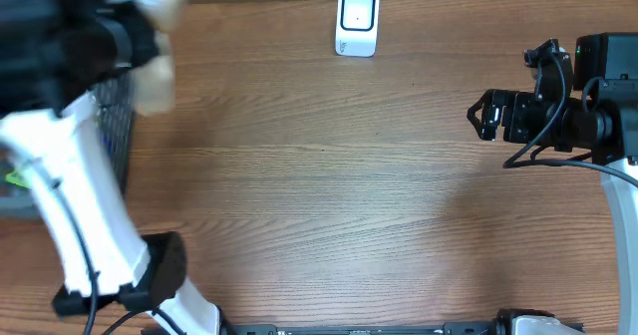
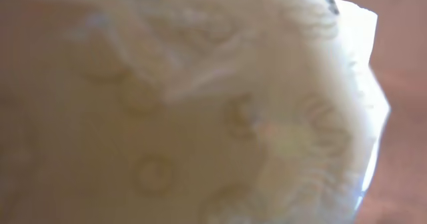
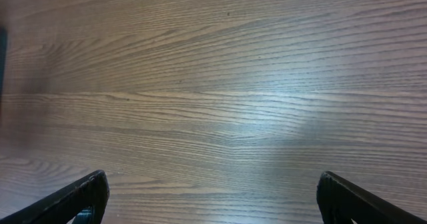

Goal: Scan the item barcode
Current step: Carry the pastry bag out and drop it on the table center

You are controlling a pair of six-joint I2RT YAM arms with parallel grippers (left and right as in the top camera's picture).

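A pale cream item (image 1: 155, 81) with a faint printed pattern hangs at the far left of the table, blurred. My left gripper (image 1: 135, 46) is shut on it above the basket's edge. The same item (image 2: 200, 104) fills the left wrist view and hides the fingers; no barcode shows on it. A small white scanner (image 1: 358, 21) with a dark-framed window stands at the back centre. My right gripper (image 1: 477, 116) hovers open over bare wood at the right, its fingertips (image 3: 83, 197) spread wide with nothing between them.
A dark mesh basket (image 1: 115, 126) sits at the left edge under the left arm. The wooden table (image 1: 329, 195) lies bare between the two arms. The right arm's black body and cables (image 1: 588, 106) are at the right edge.
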